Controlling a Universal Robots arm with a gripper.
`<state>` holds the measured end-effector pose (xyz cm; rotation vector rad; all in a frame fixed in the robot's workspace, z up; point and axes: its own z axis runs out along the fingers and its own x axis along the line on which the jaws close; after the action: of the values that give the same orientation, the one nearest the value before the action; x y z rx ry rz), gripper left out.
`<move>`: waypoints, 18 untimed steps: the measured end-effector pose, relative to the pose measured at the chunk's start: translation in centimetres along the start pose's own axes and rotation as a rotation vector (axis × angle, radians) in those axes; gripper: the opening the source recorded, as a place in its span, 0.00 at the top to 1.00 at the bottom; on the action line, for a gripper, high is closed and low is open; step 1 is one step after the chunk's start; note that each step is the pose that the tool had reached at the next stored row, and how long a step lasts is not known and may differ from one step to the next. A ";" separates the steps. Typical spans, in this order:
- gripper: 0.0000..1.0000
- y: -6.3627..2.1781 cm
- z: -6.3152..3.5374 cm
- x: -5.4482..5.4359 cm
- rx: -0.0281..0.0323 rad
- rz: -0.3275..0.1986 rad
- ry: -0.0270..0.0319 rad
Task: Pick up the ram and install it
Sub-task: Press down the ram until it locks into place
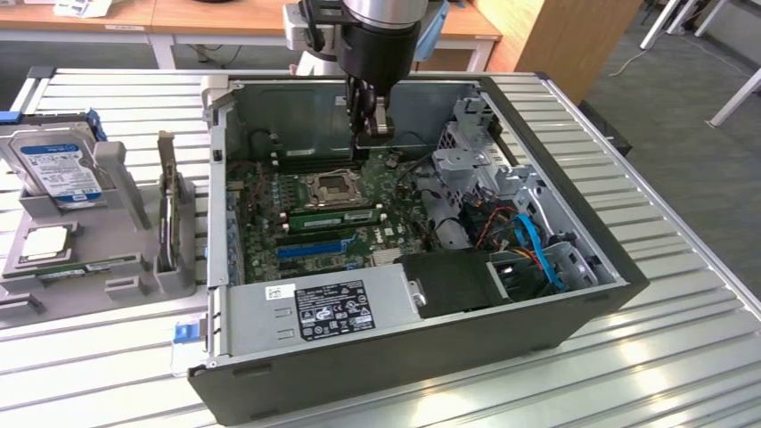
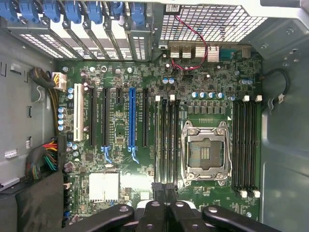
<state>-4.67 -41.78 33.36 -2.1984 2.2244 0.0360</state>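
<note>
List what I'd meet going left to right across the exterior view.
Blue-labelled hard drive → grey holder → empty processor socket → blue cable inside the case's far end.

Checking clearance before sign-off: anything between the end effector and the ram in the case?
Nothing visible. The ram lies beside the CPU socket. The shut end effector hangs above the motherboard, holding nothing I can see, and nothing rises between it and the ram.

My slatted metal table (image 1: 701,357) carries the open computer case (image 1: 476,357) at frame centre and a grey parts rack (image 1: 131,287) at left.
</note>
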 end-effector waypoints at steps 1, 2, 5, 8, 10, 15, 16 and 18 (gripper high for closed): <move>0.90 0.00 0.00 0.0 0.0000 0.000 0.0000; 0.90 0.00 0.00 0.0 0.0000 0.000 0.0000; 0.90 0.00 0.00 0.0 0.0000 0.000 0.0000; 0.90 0.00 0.00 0.0 0.0000 0.000 0.0000; 0.90 -0.01 0.00 0.0 0.0000 0.000 0.0000; 0.90 -0.20 0.00 0.0 -0.0065 0.000 0.0001; 0.90 -0.24 0.00 0.0 -0.0081 0.000 0.0001; 0.90 -0.33 0.00 0.0 -0.0112 0.001 0.0001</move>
<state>-4.34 -41.79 33.36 -2.2033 2.2306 0.0485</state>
